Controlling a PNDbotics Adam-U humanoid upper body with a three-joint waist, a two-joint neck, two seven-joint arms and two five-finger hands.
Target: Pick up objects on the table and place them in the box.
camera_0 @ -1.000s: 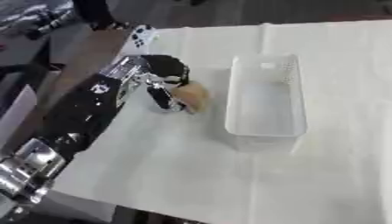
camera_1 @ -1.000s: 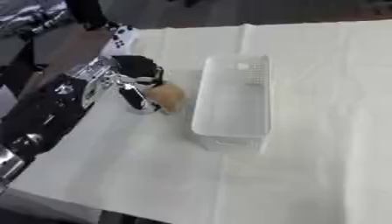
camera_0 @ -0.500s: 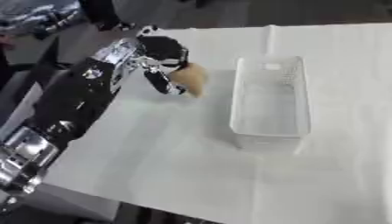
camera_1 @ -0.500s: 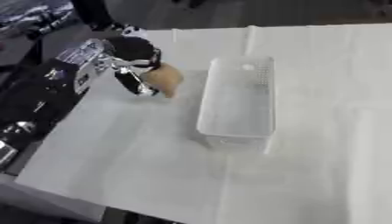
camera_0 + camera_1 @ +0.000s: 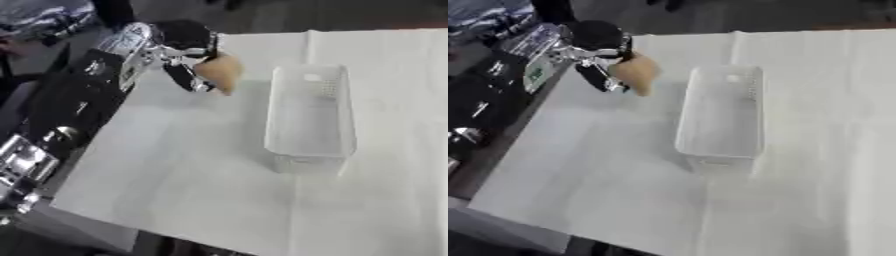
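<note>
Tan object (image 5: 219,72) | left hand (image 5: 185,47) fingers curled round | beside box (image 5: 311,115)

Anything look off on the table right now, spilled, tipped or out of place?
Nothing stands out. The white box sits upright on the white table, apparently empty. The left hand is curled round a tan object just left of the box, not yet over it. The right hand is not in view.
</note>
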